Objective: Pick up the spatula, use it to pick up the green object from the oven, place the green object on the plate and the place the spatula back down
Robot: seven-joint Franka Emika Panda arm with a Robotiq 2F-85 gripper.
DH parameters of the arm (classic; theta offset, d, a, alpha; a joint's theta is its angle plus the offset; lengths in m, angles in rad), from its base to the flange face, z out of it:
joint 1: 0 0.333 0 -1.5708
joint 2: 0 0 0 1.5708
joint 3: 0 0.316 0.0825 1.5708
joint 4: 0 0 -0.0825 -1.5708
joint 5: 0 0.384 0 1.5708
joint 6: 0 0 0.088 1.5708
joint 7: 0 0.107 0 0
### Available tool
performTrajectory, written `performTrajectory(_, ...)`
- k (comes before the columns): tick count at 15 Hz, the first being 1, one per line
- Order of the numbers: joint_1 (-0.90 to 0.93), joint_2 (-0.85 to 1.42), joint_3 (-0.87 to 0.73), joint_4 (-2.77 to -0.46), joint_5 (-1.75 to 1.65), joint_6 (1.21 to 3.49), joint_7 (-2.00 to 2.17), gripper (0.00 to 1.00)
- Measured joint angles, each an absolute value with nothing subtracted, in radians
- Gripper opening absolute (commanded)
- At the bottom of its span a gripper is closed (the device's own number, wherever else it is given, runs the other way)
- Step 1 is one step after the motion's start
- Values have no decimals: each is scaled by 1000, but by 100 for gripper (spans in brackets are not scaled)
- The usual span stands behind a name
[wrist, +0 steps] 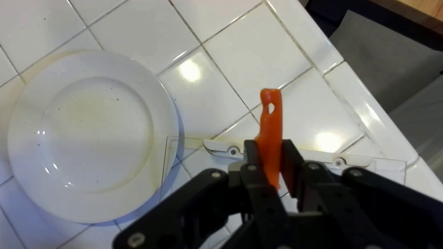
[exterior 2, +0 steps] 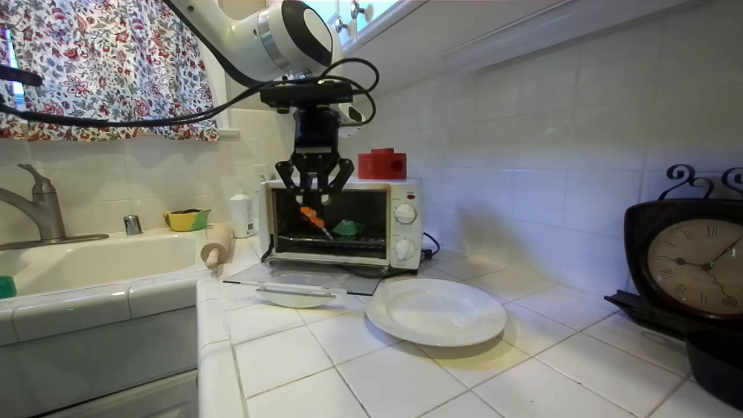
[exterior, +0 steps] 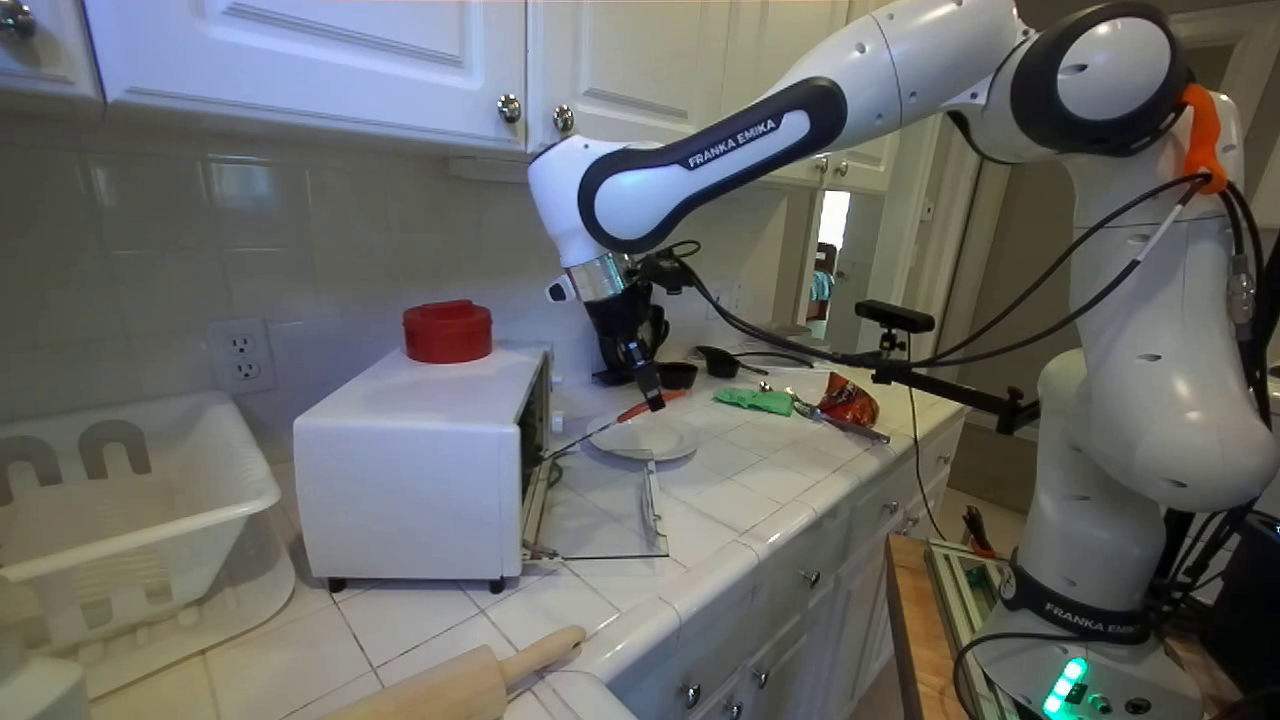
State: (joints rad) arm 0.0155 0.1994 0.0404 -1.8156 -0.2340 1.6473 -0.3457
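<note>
My gripper (wrist: 269,145) is shut on the orange handle of the spatula (wrist: 271,121). In an exterior view the spatula (exterior: 640,408) slants down from the gripper (exterior: 655,400), its thin shaft reaching the oven's mouth. The white oven (exterior: 410,480) has its glass door lowered. Inside, the green object (exterior 2: 346,227) sits on the rack, just right of the spatula's shaft in that view. The blade itself is hard to make out, and whether it touches the green object I cannot tell. Beside the door, the round white plate (exterior 2: 435,313) lies on the counter with nothing on it but specks.
A red container (exterior: 447,333) stands on the oven. Beyond the plate lie a green cloth-like item (exterior: 755,401) and a red foil bag (exterior: 848,400). A dish rack (exterior: 130,520), a rolling pin (exterior: 450,685) and a clock (exterior 2: 693,261) also stand on the counter.
</note>
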Motion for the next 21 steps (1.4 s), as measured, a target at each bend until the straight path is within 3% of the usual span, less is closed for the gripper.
performTrajectory(21, 17, 199, 39, -1816, -216, 1633, -326, 5)
